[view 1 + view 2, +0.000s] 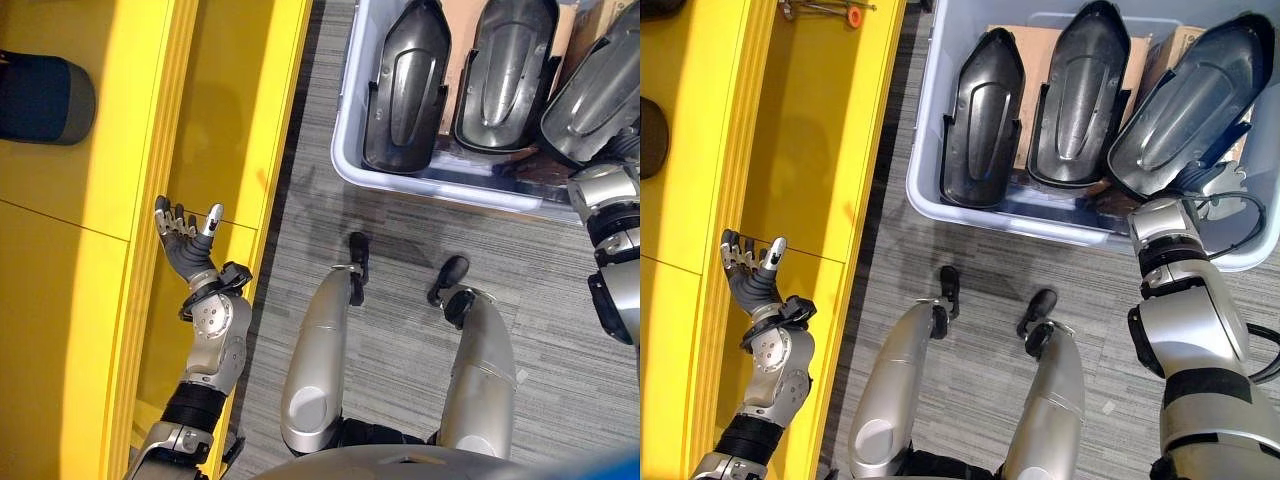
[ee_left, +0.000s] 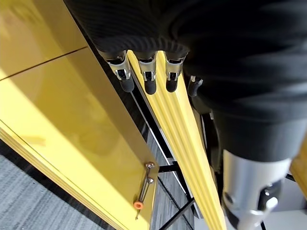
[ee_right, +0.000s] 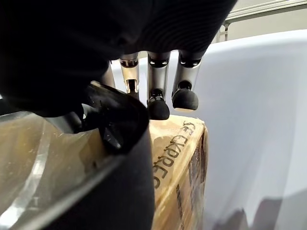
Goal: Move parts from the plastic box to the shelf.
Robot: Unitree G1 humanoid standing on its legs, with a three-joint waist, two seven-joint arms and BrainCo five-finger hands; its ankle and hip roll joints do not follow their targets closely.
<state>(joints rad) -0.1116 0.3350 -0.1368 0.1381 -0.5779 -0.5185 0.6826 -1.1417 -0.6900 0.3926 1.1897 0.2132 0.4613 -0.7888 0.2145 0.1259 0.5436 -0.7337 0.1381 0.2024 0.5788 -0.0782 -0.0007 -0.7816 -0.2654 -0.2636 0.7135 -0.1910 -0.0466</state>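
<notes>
Three black moulded parts stand on end in the pale plastic box (image 1: 925,150): a left part (image 1: 980,120), a middle part (image 1: 1080,90) and a right part (image 1: 1185,100). My right hand (image 3: 157,96) reaches into the box beside the right part. Its fingers are bent, and the part's dark rim (image 3: 117,122) lies close under the palm. My left hand (image 1: 185,240) is held up over the yellow shelf (image 1: 230,100), fingers spread and nothing in it. A dark rounded part (image 1: 40,97) lies on the shelf at the far left.
Brown cardboard boxes (image 3: 177,158) stand behind the parts inside the plastic box. A small tool with an orange tip (image 2: 143,190) lies on the shelf's far end. Grey carpet (image 1: 400,230) runs between the shelf and the box.
</notes>
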